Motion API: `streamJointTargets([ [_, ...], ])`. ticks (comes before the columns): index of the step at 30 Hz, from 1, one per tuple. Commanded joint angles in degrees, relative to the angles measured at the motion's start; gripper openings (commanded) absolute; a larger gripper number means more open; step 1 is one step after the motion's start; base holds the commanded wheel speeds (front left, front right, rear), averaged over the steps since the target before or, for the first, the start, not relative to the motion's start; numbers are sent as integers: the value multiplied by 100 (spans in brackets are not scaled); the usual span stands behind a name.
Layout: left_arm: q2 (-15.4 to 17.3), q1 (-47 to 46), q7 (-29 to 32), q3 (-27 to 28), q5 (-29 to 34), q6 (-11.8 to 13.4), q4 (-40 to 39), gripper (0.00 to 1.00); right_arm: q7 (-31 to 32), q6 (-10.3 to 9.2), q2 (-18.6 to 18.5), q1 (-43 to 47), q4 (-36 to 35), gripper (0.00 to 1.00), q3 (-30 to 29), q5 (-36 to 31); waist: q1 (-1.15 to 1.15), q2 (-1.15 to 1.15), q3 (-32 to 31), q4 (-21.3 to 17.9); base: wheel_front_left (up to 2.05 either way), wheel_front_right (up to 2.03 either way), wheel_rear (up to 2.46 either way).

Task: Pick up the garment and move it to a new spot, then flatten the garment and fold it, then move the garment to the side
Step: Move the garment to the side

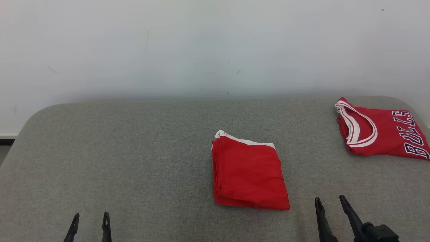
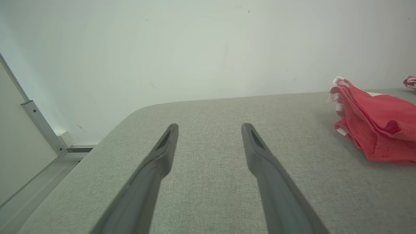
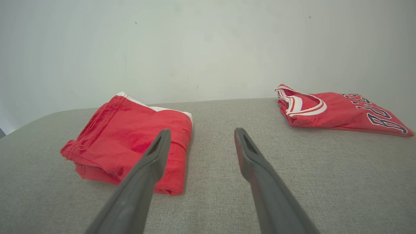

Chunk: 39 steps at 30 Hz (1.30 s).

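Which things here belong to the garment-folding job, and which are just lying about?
Job:
- folded red garment, mid-table, probably the one being handled
- left gripper, open, empty
- right gripper, open, empty

Lying about:
- red Bulls jersey, folded, far right
- grey padded table
- white wall

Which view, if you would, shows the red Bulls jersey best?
Right wrist view: the whole red Bulls jersey is in frame, collar and lettering. Head view clips its edge; left wrist view catches just a corner.
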Motion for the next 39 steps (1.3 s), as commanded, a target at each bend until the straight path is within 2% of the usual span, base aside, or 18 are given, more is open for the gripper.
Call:
streamJointTargets([
  [1, 28, 91, -16, -9, 18, 31, -28, 100, 1, -17, -17, -37, 23, 100, 10, -6, 0, 0, 5, -4, 0, 0, 0],
  [22, 29, 156, -16, -80, -95, 140, -75, 100, 1, -17, -65, -51, 60, 100, -12, 38, 0, 0, 30, -33, 0, 0, 0],
  [29, -42, 76, -16, -86, -208, 194, -117, 100, 1, -17, -167, -416, 120, 100, 167, 107, 0, 0, 83, 13, 0, 0, 0],
  [33, -59, -20, -16, -162, -187, 202, -112, 100, 2, -17, -278, -946, 403, 100, 326, 170, 0, 0, 168, 109, 0, 0, 0],
  [39, -72, -119, -16, -293, -160, 184, -62, 100, 194, -17, -421, -1964, 1383, 100, 581, 290, 0, 0, 309, 313, 0, 0, 0],
])
